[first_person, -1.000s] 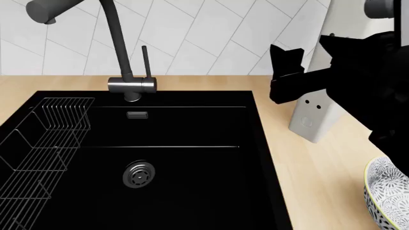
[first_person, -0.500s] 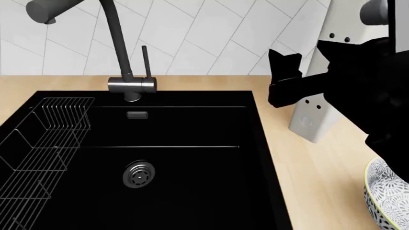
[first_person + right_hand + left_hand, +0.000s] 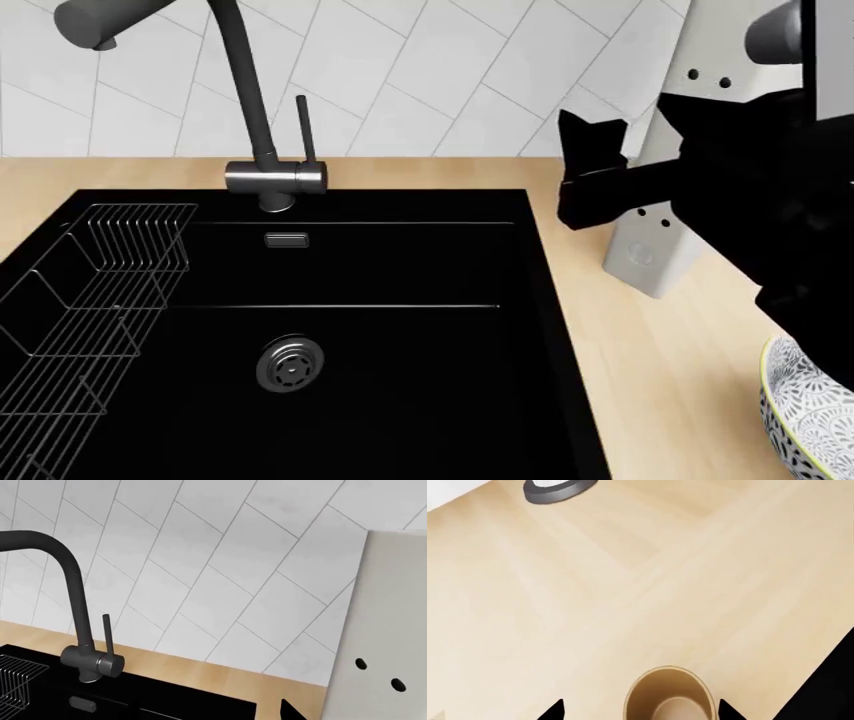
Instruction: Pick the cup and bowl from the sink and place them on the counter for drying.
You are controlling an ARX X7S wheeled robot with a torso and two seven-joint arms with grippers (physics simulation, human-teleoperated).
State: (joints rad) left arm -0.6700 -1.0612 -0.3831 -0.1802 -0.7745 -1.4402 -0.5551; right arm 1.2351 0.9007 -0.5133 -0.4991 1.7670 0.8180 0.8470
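Note:
The tan-orange cup [image 3: 670,696] stands upright on the light wood counter [image 3: 594,605] in the left wrist view. My left gripper [image 3: 638,712] is open around it, with a gap between the cup and each dark fingertip [image 3: 554,711]. The speckled white bowl [image 3: 807,420] sits on the counter [image 3: 654,370] at the lower right of the head view, partly cut off by the frame. My right gripper [image 3: 630,130] hangs open and empty above the counter, right of the black sink [image 3: 387,350]. The sink basin holds nothing but its drain [image 3: 288,362].
A dark gooseneck faucet [image 3: 254,110] rises behind the sink, and a wire rack [image 3: 80,290] lines its left side. A white upright block [image 3: 651,250] stands on the counter under my right arm. A dark ring-shaped object [image 3: 557,487] lies beyond the cup.
My right arm and gripper have sunk slightly and drifted a little left, uncovering more of the white block. The bowl has not moved.

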